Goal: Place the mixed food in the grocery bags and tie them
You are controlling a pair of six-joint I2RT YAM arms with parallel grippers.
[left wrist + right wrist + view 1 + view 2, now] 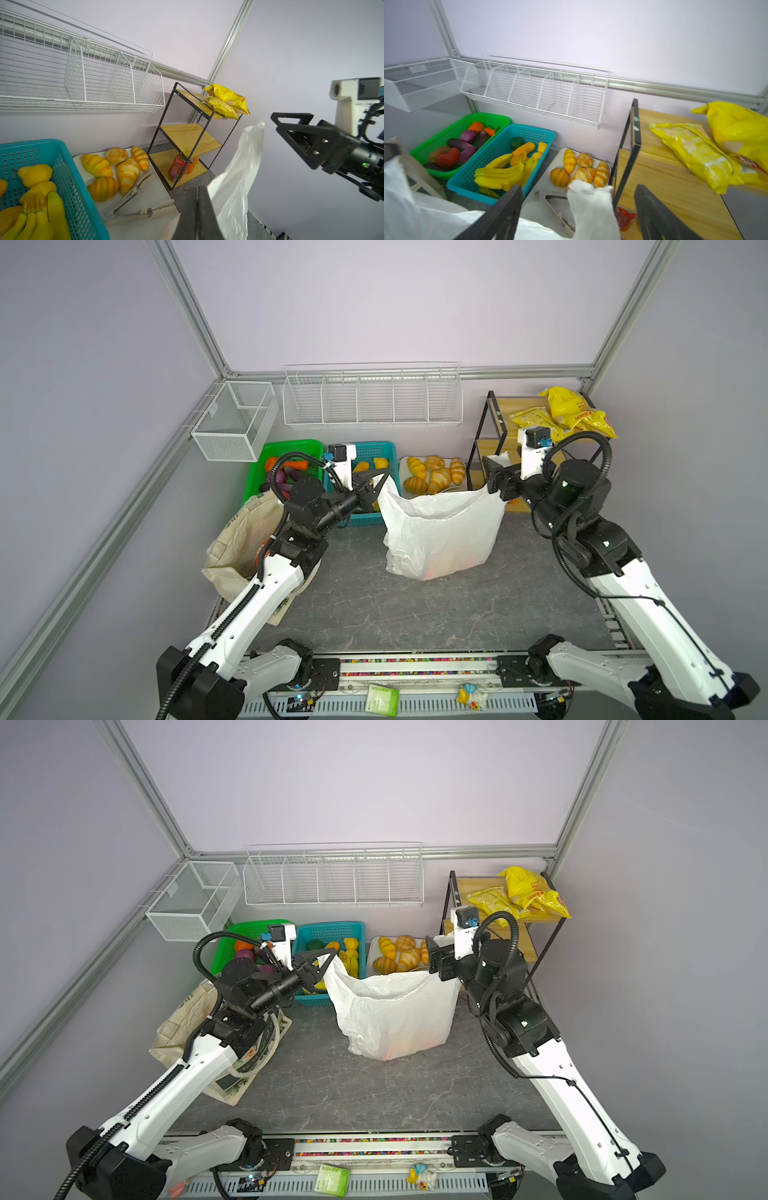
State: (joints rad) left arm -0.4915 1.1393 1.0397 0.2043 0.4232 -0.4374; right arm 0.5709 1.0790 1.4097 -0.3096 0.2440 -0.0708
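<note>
The white plastic grocery bag (440, 531) (390, 1011) stands open on the dark table. A reddish-orange glow of food (432, 570) shows through its lower wall. My left gripper (376, 485) (197, 188) is shut on the bag's left handle and holds that corner up. At the bag's right corner my right gripper (492, 477) (578, 187) is open. The right handle (591, 203) stands loose between its fingers. The cream canvas tote (237, 539) (178, 1023) lies slumped under my left arm, and its inside is mostly hidden.
Behind the bag sit a green basket (291, 448) of vegetables, a teal basket (374, 452) of yellow fruit and a white tray (405, 466) of croissants with tongs (128, 197). A black-framed wooden shelf (494, 439) with yellow snack packets (569, 414) stands close behind my right gripper.
</note>
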